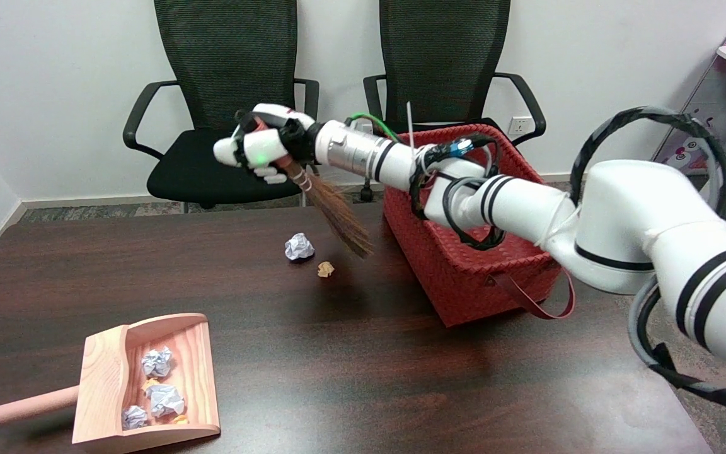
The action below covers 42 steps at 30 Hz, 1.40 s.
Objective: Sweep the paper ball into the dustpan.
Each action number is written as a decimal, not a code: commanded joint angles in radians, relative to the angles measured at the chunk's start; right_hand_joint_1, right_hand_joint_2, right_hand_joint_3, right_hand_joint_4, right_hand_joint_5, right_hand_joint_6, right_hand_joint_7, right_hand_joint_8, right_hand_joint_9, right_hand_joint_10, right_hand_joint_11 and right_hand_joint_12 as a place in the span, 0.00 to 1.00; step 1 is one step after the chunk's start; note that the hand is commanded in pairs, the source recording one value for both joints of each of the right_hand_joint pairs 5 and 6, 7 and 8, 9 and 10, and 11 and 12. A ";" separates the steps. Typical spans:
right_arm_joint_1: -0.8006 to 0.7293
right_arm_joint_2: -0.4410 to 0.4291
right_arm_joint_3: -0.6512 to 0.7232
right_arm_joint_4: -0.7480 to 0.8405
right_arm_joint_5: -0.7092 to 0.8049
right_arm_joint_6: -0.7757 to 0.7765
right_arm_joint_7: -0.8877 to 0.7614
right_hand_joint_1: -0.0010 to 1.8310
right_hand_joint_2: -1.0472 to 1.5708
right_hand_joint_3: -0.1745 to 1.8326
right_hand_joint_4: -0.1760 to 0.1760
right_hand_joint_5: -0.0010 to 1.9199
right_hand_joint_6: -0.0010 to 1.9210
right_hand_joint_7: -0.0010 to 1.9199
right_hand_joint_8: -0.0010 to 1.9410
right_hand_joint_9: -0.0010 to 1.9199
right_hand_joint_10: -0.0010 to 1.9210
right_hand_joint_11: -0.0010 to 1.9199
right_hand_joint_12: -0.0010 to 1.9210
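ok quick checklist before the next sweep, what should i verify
1. Broom held in right hand: ok.
2. Bristles down on the table: not ok, they hang above it.
3. White paper ball and small tan scrap lie loose on the table: ok.
4. Bristles on the far side of the ball from the dustpan: ok.
5. Path to the dustpan free: ok.
6. Dustpan mouth facing the ball: cannot tell.

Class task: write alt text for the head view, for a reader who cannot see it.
The robot's right hand holds a small broom in the air above two paper balls on a dark table. A wooden dustpan at the near left already holds several paper balls, and a red basket stands to the right.
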 commanded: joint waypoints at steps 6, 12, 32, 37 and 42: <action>-0.064 -0.213 -0.052 0.094 -0.072 0.102 -0.314 0.46 0.81 1.00 0.46 1.00 1.00 1.00 0.99 1.00 1.00 1.00 1.00; -0.068 -0.241 -0.080 0.099 -0.072 0.103 -0.310 0.46 0.80 1.00 0.46 1.00 1.00 1.00 0.99 1.00 1.00 1.00 1.00; -0.151 -0.194 0.012 0.196 0.037 0.140 0.040 0.52 0.78 0.95 0.43 1.00 1.00 1.00 0.99 1.00 1.00 1.00 1.00; -0.168 -0.182 0.012 0.172 0.058 0.158 0.119 0.52 0.81 0.89 0.42 1.00 1.00 1.00 0.99 1.00 1.00 1.00 1.00; -0.177 -0.178 0.013 0.152 0.061 0.179 0.181 0.52 0.82 0.87 0.41 1.00 1.00 1.00 0.99 1.00 1.00 1.00 1.00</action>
